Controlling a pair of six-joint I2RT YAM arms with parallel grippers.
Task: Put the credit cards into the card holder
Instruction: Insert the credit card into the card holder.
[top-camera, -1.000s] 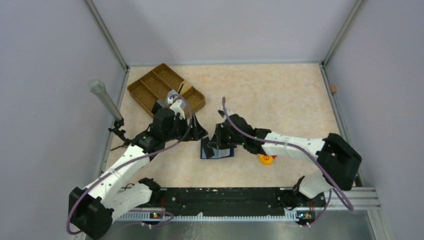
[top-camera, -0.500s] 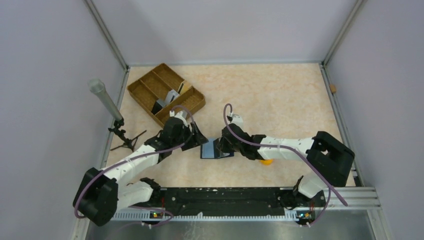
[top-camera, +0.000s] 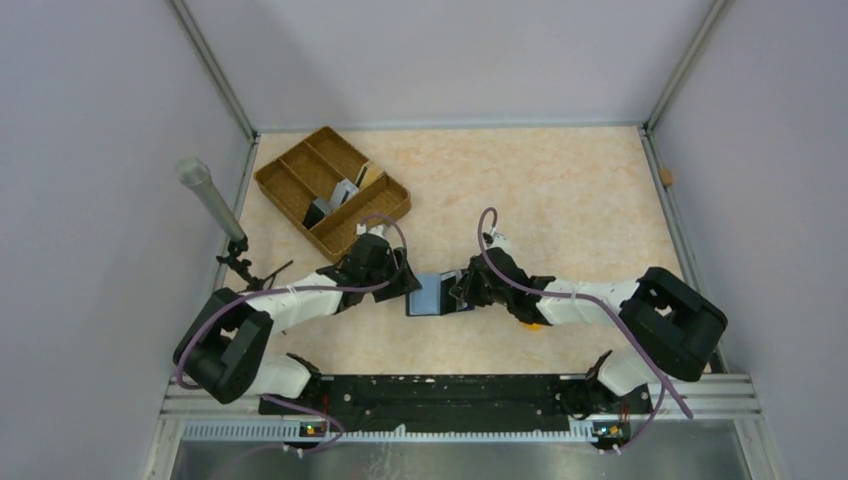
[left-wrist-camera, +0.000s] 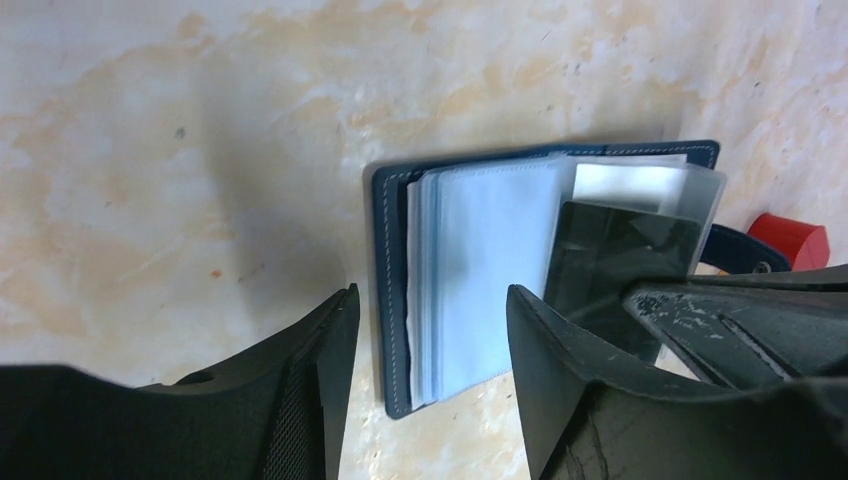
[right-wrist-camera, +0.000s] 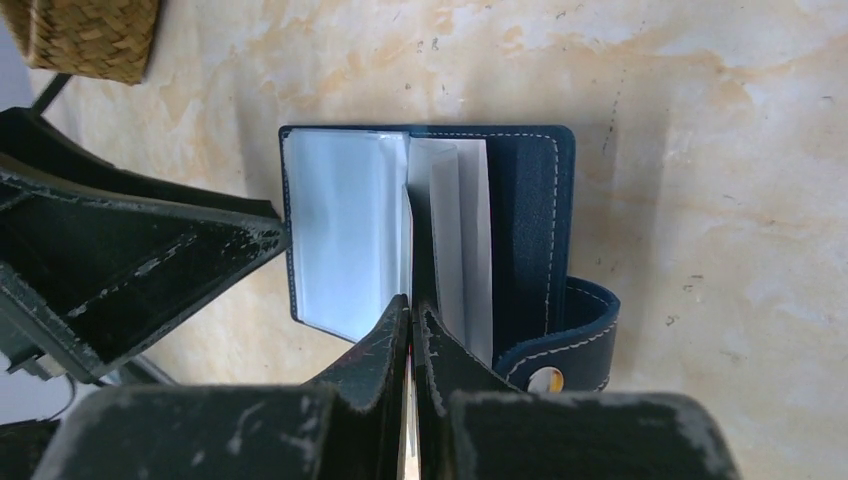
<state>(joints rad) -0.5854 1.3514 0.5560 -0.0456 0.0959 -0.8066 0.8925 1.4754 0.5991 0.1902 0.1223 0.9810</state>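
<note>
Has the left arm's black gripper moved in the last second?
Yes. The left gripper shifted away from the brown woven tray, nearer the open navy card holder.

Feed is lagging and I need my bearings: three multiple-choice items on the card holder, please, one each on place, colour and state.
1. The card holder lies: A at the far right corner; B between left gripper and right gripper; C at the near edge.
2. Its cover is: A brown; B red; C dark navy.
3. It is: A open; B snapped shut; C on edge.
1 B: one stands at each side. 2 C: navy stitched border shows. 3 A: clear sleeves lie exposed.
</note>
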